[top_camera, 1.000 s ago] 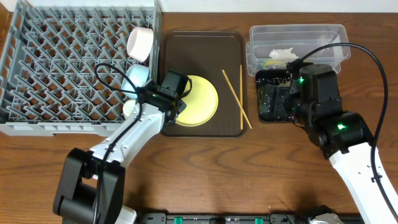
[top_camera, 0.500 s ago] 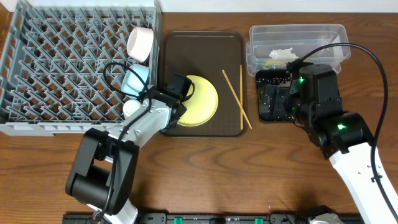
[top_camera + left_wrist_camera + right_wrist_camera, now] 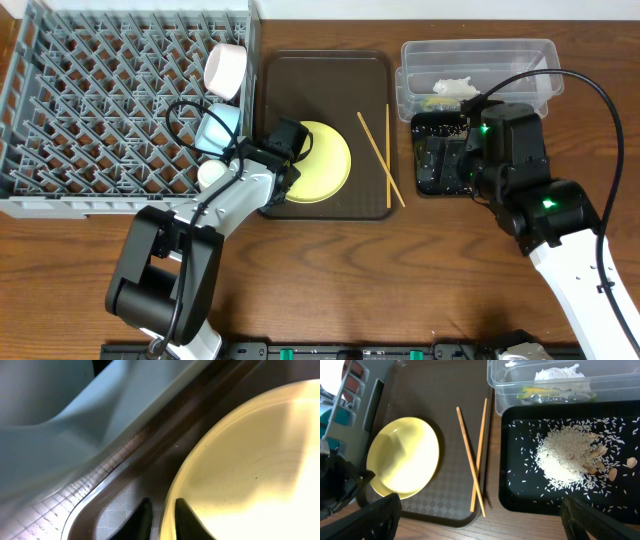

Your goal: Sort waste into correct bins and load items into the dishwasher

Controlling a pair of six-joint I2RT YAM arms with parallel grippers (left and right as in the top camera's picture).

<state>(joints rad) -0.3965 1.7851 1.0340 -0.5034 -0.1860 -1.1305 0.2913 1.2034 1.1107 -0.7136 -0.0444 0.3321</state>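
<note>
The yellow plate point(image 3: 325, 160) lies on the dark brown serving tray point(image 3: 320, 75). My left gripper point(image 3: 293, 170) is shut on the plate's left rim point(image 3: 250, 460), one finger point(image 3: 165, 517) outside it and one on it. The chopsticks point(image 3: 380, 158) lie at the tray's right edge point(image 3: 475, 460). The white cup point(image 3: 226, 68), light blue bowl point(image 3: 218, 125) and small white bowl point(image 3: 210, 175) sit at the right side of the grey rack point(image 3: 100, 100). My right gripper point(image 3: 480, 520) is open and empty above the black tray point(image 3: 430, 180), which holds rice and crumbs point(image 3: 565, 457).
The clear tub point(image 3: 475, 55) behind the black tray holds crumpled white paper point(image 3: 557, 372) and a greenish-orange scrap point(image 3: 540, 394). The rack's wall stands close to the serving tray's left edge point(image 3: 120, 515). Bare wooden table runs along the front.
My left arm has shifted and its gripper has moved down onto the plate's left rim. The right arm has not moved.
</note>
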